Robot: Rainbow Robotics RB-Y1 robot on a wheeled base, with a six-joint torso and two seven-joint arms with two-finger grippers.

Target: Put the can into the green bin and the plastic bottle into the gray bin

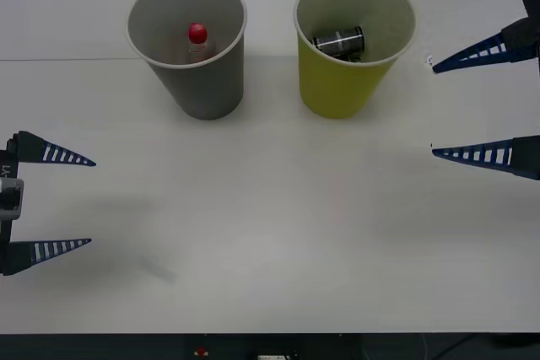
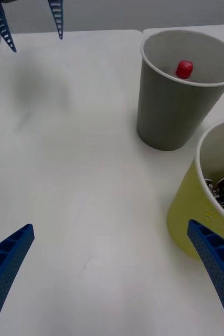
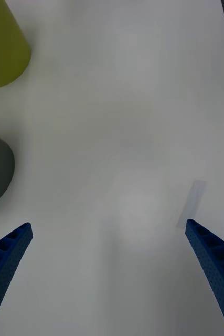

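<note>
Both placements appear complete. The can (image 1: pixel 338 40) lies inside the green bin (image 1: pixel 348 90); the plastic bottle (image 1: pixel 197 42) stands inside the gray bin (image 1: pixel 207 82). The left gripper (image 1: pixel 91 201) and right gripper (image 1: pixel 433 108) hover at opposite table (image 1: pixel 270 233) edges, fingers spread apart, holding nothing. No sorting step seems left.
</note>
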